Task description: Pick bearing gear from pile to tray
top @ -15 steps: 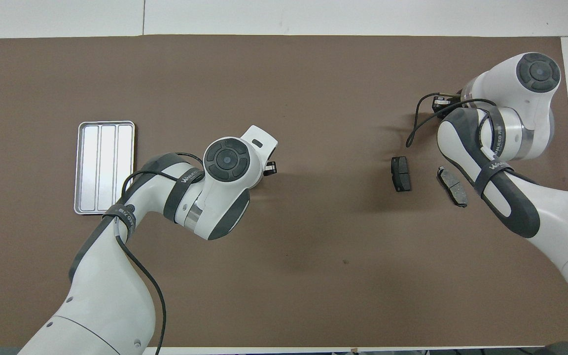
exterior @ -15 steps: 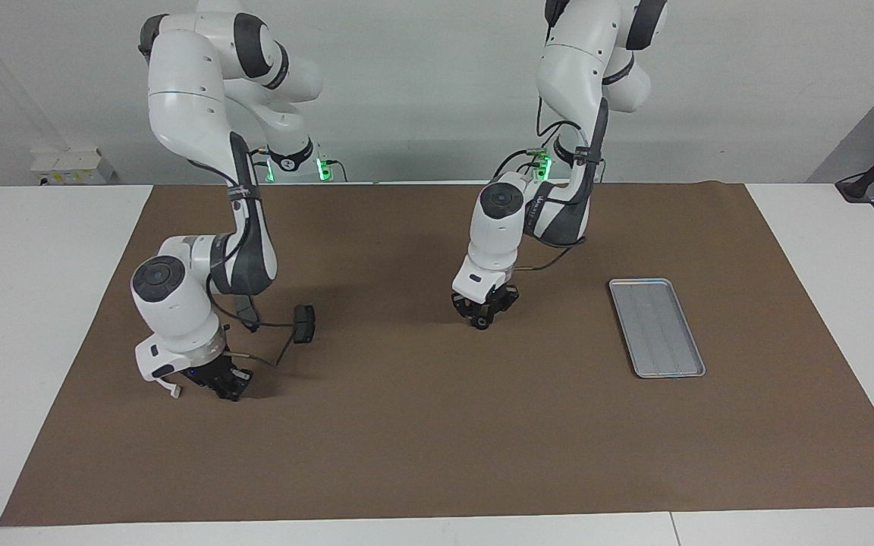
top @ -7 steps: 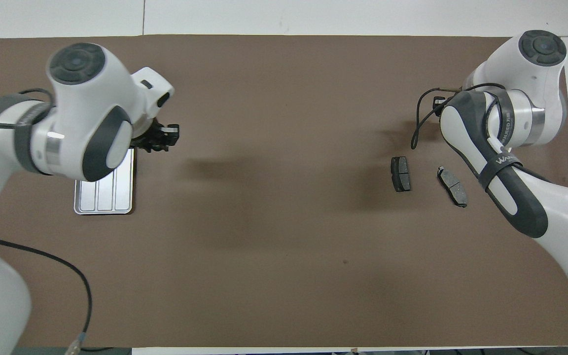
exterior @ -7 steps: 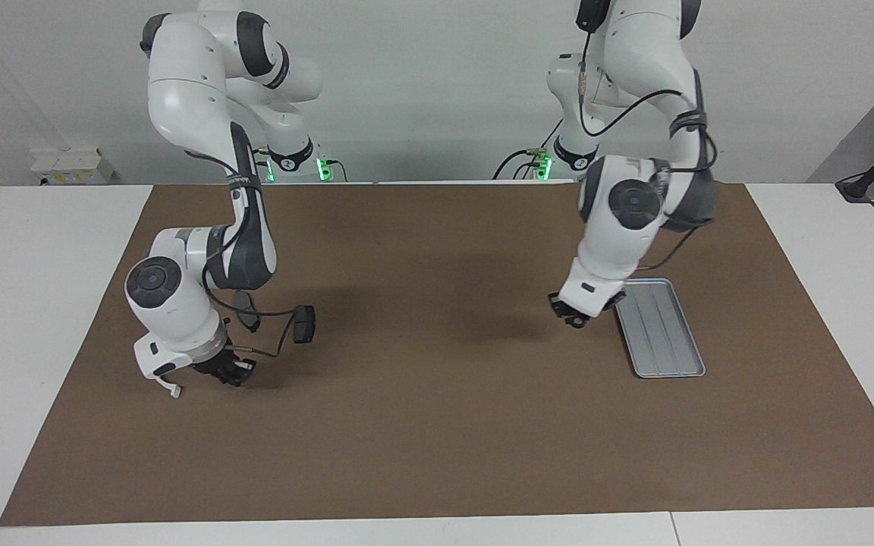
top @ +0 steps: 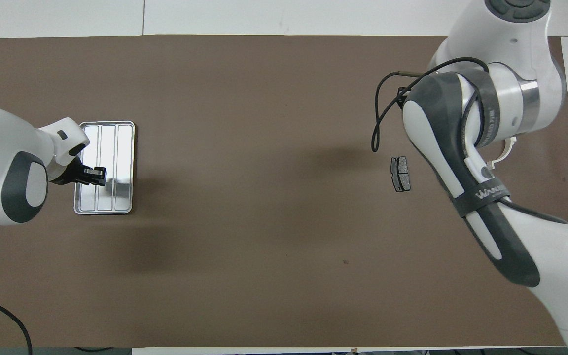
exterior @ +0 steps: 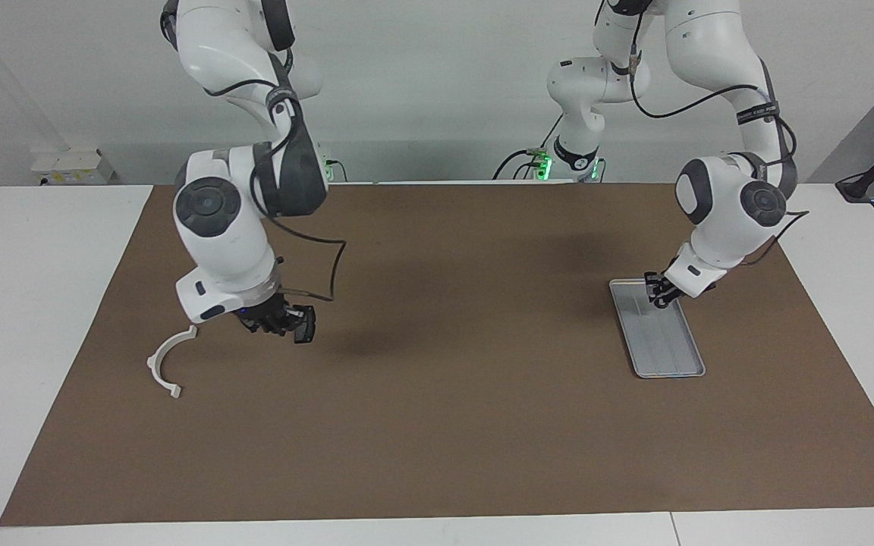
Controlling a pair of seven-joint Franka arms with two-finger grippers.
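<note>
- Bearing gear: too small to make out from where I stand. If it's anywhere, it's in the left tool (exterior: 661, 292), but I can't confirm that.
- Left tool hangs low over the tray (exterior: 672, 356), above the end nearer the robots and inside the rim line. Can't tell if it's spread, pressed together or pinching sth.
- Tray floor around the tool looks bare, no part seen on the ribs.
- Step in hand, my read: delivery. The part is being brought in for a drop, not yet let go.
- Next move calls for a short drop straight down, then opening close to the floor. A tiny round piece would roll or bounce if let go high. The ribs may help trap it, and keeping clear of the rim matters.
- Right tool (exterior: 274, 322) is raised well over the bench (exterior: 437, 425) at the pile, toward the right arm's end. Its state I can't tell either.
- One dark brake pad (exterior: 304, 324) lies below that tool, clear of it. The white bracket (exterior: 166, 362) lies below it too, on the side away from the pad.
- Prob. the right arm is carrying a picked part away. No tiny black pieces visible near it.
</note>
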